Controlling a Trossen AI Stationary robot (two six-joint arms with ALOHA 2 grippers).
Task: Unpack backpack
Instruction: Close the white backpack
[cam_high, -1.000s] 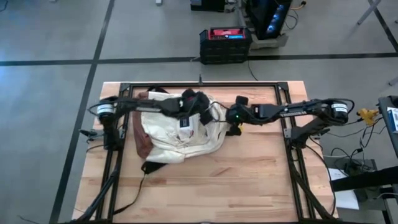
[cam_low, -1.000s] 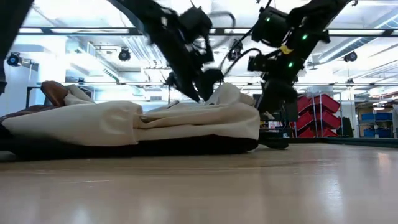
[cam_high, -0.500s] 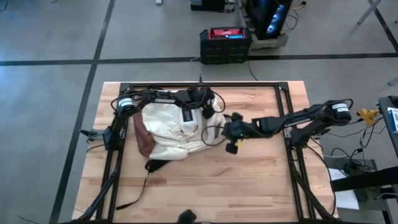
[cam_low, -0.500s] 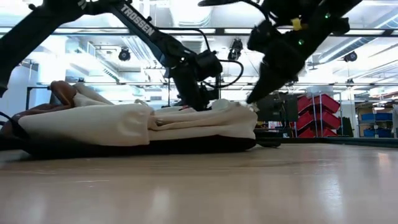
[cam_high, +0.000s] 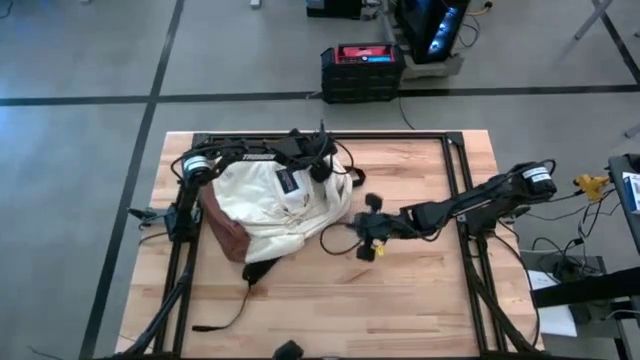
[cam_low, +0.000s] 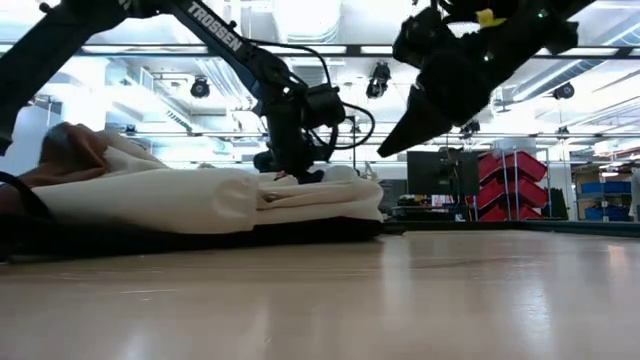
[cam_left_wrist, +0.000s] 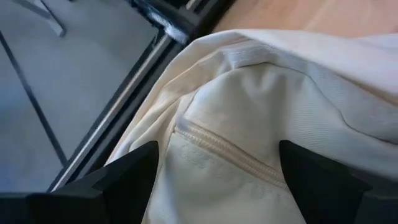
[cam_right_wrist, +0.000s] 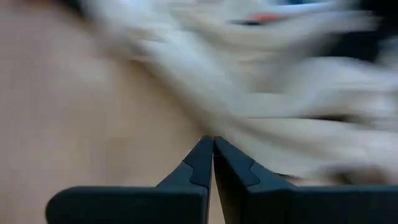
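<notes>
The cream-white backpack (cam_high: 270, 205) lies flat on the table's left half, its reddish-brown base (cam_high: 225, 235) toward the left edge. It also shows in the low view (cam_low: 180, 200). My left gripper (cam_high: 318, 165) is open and points down at the backpack's far right part. Its fingers stand wide apart on either side of cream fabric with a zip seam (cam_left_wrist: 224, 152). My right gripper (cam_high: 362, 242) is shut with nothing between its fingers (cam_right_wrist: 213, 152). It hangs above bare wood just right of the backpack, clear of the table (cam_low: 392, 148). My left gripper comes down from above, slanting, onto the backpack's top fabric (cam_low: 300, 180) beside the zip seam. Its fingers (cam_left_wrist: 134, 171) stay spread with the cloth between them. I cannot tell whether they touch the cloth.
A black strap (cam_high: 240, 295) trails from the backpack toward the near edge. Black frame rails run along the table's left (cam_high: 185, 250) and right (cam_high: 462, 215) sides. A black case (cam_high: 362, 70) stands on the floor beyond the far edge. Bare wood (cam_high: 380, 300) lies near and right.
My right gripper has swung away from the backpack toward the near edge, still shut. My left gripper has tipped further downward and sunk onto the backpack's far right part, still open. The backpack's right end has drawn back toward the table's left.
</notes>
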